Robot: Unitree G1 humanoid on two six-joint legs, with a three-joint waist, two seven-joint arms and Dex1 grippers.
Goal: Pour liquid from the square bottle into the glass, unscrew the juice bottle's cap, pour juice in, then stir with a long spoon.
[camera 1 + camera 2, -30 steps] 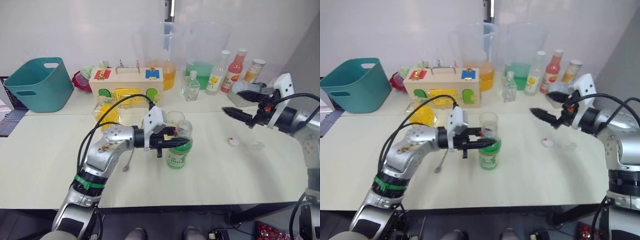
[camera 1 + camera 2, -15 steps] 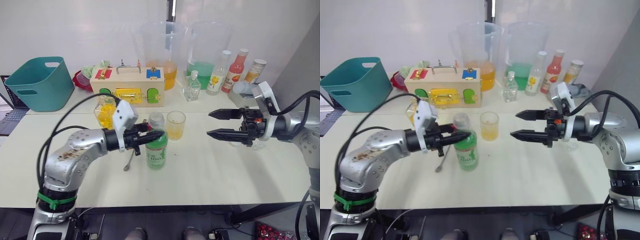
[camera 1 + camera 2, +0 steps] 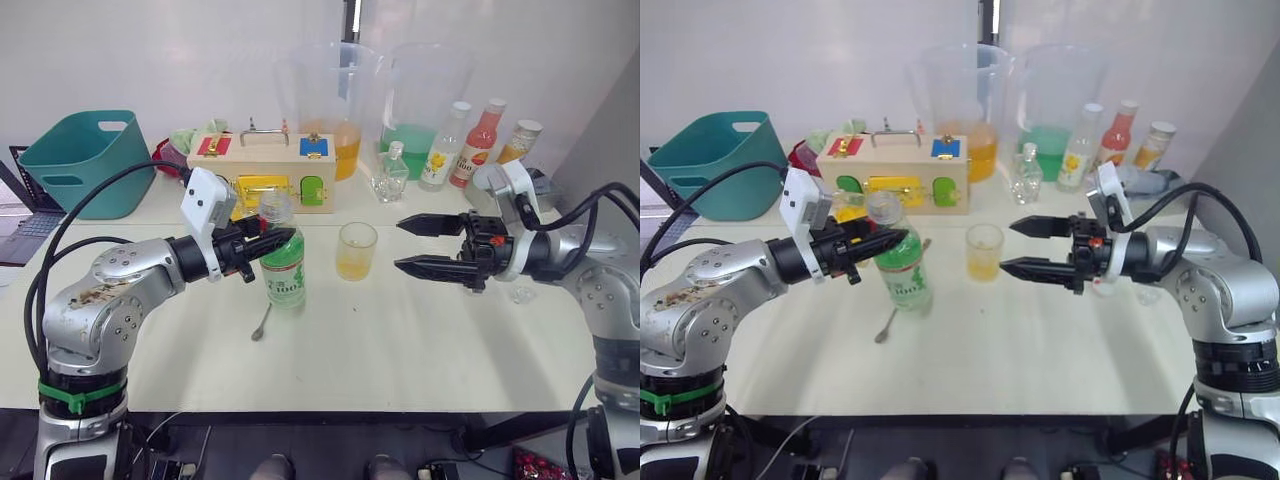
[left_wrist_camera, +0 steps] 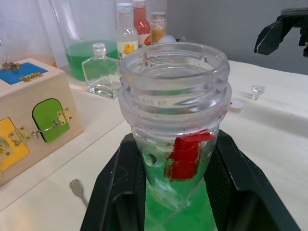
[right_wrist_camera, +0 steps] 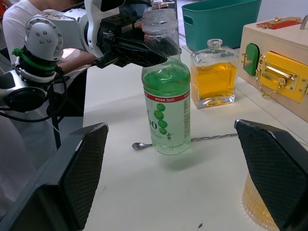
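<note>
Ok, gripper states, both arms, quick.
Left gripper: shut on the neck of the juice bottle, which it holds just above the table, cap off.
Right gripper: open, holding nothing, just right of the glass.

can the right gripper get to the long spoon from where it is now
Probably not directly. The right gripper hangs open beside the glass, while the long spoon lies on the table on the far side of the juice bottle, which the left gripper holds. Glass and bottle are in between.
</note>
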